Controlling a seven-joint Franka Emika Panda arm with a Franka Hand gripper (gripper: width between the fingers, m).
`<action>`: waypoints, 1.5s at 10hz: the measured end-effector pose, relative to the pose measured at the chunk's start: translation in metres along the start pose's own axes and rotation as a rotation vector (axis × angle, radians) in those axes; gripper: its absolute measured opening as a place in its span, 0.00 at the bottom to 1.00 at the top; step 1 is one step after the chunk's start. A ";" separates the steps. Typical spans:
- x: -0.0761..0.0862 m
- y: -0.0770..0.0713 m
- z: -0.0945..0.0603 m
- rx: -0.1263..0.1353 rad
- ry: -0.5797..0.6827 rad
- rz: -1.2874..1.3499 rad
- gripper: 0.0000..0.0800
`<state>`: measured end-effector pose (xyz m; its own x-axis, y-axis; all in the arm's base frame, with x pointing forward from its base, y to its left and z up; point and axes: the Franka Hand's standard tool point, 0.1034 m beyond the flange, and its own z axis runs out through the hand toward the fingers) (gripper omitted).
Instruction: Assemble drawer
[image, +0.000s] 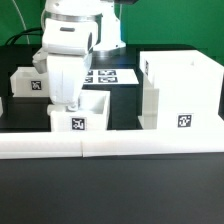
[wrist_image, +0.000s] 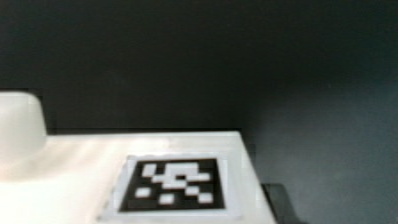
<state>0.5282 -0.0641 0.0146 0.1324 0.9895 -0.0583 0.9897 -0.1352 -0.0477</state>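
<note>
While my gripper (image: 70, 103) hangs at the rear wall of the near tray (image: 95, 120), I cannot tell whether its jaws are parted or closed. From it, the housing (image: 180, 95) stands at three o'clock, the second tray (image: 27, 83) at ten o'clock, and the marker board (image: 105, 75) at one o'clock.

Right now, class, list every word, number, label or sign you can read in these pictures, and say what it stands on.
No words, numbers or brands: none readable.
Housing: square tag, pattern only.
Middle tray and left tray: one tag each, pattern only.
Marker board: several tags, pattern only.
Wrist view: one blurred tag, no text.
</note>
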 end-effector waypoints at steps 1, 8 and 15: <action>0.005 0.001 0.001 0.023 0.001 -0.008 0.05; 0.019 0.010 -0.007 0.017 0.006 -0.024 0.05; 0.025 0.007 -0.005 -0.032 0.010 -0.033 0.05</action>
<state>0.5389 -0.0399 0.0181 0.0995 0.9939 -0.0473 0.9948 -0.1005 -0.0179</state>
